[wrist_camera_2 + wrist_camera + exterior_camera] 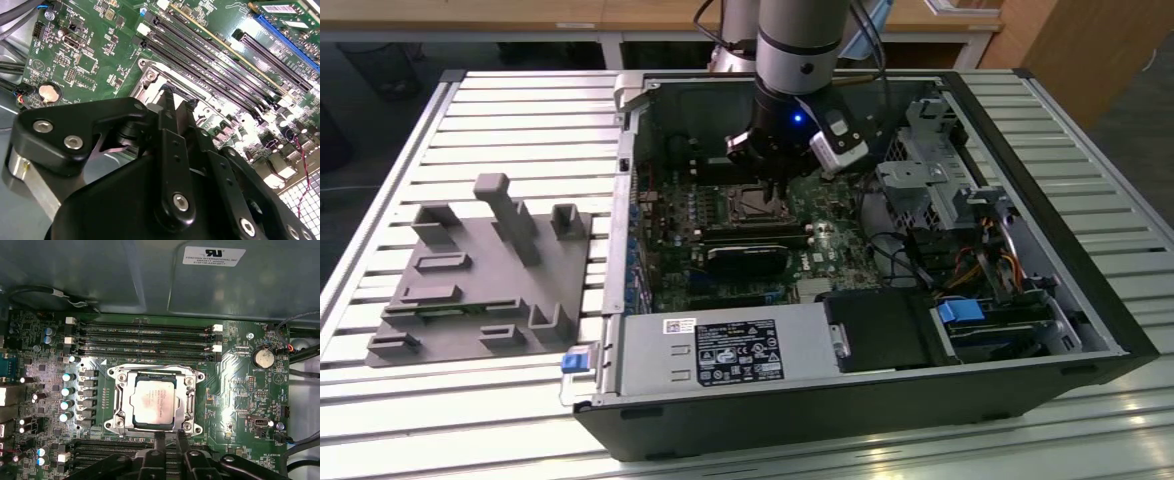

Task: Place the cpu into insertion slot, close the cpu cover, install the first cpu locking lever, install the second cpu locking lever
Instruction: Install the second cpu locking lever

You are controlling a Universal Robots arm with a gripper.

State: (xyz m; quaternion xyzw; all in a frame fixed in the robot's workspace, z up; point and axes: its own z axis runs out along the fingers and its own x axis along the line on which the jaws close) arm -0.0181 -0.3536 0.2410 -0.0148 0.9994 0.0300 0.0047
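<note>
The cpu (153, 401) sits flat in the insertion slot (150, 374) on the green motherboard (235, 390), its pale metal top showing through the square window of the cpu cover (190, 395), which lies closed down around it in the first wrist view. Long black memory slots (145, 337) run just beside the socket on both sides.

The gripper (167, 440) hangs just beside the socket's edge, its two thin black fingers (159, 445) drawn narrow, close together with only a slim gap between them and nothing held. In the second wrist view the gripper (177, 102) points down at the metal socket frame (150, 82).

In the exterior view the arm (797, 45) reaches down into the open computer case (854, 400), which lies on the slatted surface (520, 110); the gripper (774, 180) is over the socket (750, 205). A grey fixture (480, 275) rests on the surface toward the exterior view's left edge.
</note>
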